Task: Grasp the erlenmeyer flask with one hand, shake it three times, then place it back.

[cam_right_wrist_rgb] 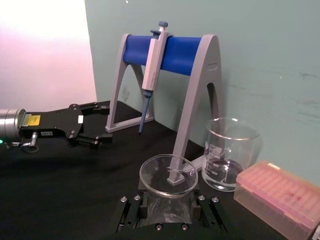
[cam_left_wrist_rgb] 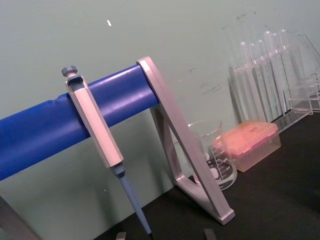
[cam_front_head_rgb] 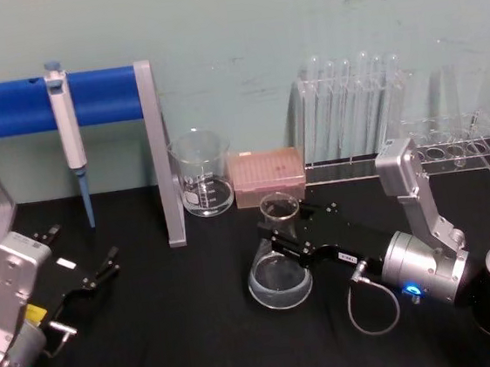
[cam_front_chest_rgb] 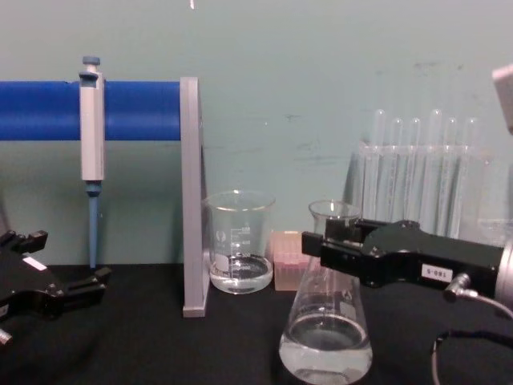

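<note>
Your right gripper is clamped on the neck of the erlenmeyer flask, held above the table front-right of the beaker (left gripper gapes wide, far left of it).

Wall: pale green wall, plain and matte, running straight behind the desk, with a few dark scuffs and small marks.
Wall edge: in the right wrist view the green stops at a vertical line; beyond it lies a washed-out pinkish-white bright area.
Desk: black matte desk, its far side meeting the wall.
Light: soft and even, with faint shadows on the wall.
</note>
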Tool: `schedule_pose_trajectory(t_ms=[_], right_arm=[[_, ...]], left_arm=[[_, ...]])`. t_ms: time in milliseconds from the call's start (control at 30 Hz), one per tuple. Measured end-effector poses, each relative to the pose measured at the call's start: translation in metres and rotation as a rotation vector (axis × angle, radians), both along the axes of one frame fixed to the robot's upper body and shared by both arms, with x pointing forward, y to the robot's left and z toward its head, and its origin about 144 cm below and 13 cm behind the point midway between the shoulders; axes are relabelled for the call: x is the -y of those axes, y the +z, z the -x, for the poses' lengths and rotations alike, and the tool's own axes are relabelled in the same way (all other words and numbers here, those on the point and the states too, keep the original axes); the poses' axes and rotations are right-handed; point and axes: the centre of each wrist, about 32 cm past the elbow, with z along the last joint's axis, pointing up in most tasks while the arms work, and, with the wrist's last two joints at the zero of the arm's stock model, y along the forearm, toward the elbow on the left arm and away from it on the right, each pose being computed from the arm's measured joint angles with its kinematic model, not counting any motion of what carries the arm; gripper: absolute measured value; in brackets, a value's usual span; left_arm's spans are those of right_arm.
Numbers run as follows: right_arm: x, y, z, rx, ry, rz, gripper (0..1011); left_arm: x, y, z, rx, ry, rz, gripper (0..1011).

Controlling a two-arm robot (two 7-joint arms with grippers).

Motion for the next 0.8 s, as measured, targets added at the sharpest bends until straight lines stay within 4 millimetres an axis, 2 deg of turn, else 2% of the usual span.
schedule_pose_trajectory(t_ms=[800], right_arm=[[-0.001,-0.013,-0.007,-0.034,0.029,0.031,457]], left_arm=[[0.0,0.0,0.0,0.0,0.0,0.0,1001]])
